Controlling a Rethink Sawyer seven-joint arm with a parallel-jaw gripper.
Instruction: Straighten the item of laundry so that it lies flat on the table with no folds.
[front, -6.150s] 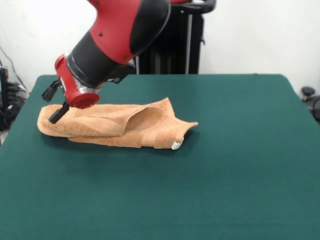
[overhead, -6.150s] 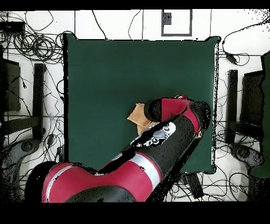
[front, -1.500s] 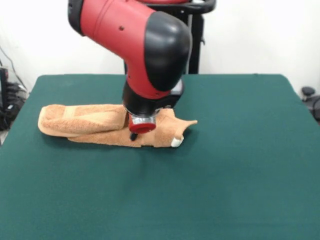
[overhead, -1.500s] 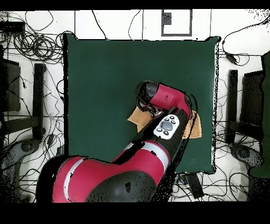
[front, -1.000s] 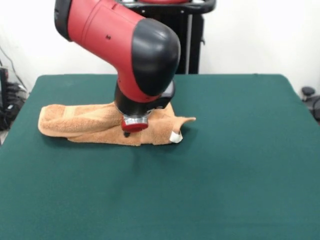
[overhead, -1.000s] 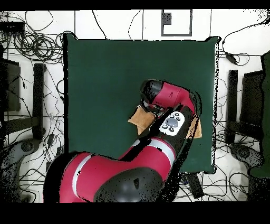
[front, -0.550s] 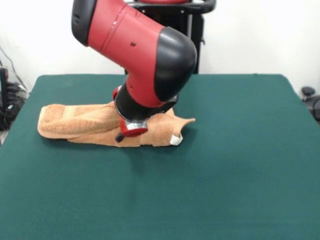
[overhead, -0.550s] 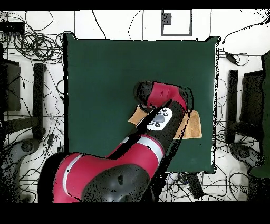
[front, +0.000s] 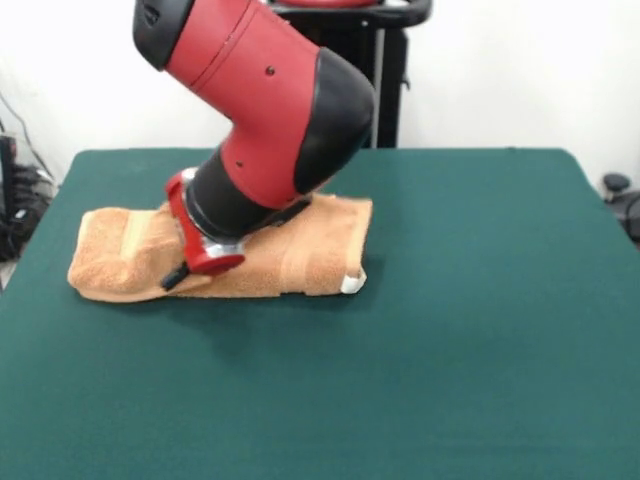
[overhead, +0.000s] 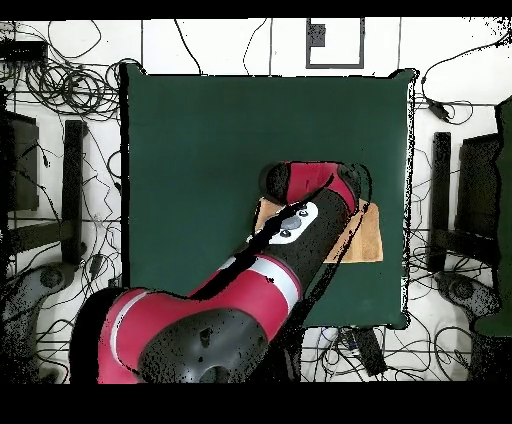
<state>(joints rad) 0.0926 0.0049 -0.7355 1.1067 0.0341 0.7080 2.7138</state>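
Observation:
The orange-tan towel (front: 310, 255) lies on the far left part of the dark green table (front: 450, 350) in the front view. It is a long strip with its left end still bunched into a rounded fold (front: 100, 270). Its right end lies flat, with a small white tag (front: 350, 283) at the near corner. My gripper (front: 178, 275) is tilted to the left and low on the towel's left half, touching or nearly touching the cloth. In the overhead view the arm (overhead: 300, 225) hides most of the towel (overhead: 366, 238) and all of the gripper.
The black pedestal (front: 385, 80) stands behind the table's far edge. In the overhead view, cables (overhead: 60, 90) and dark stands (overhead: 72, 180) surround the table (overhead: 200, 140). The towel lies close to that table's right edge (overhead: 410, 200).
My gripper has moved left along the towel and tilted over. The towel's right end, which was raised and folded to a point, now lies spread flat and wider.

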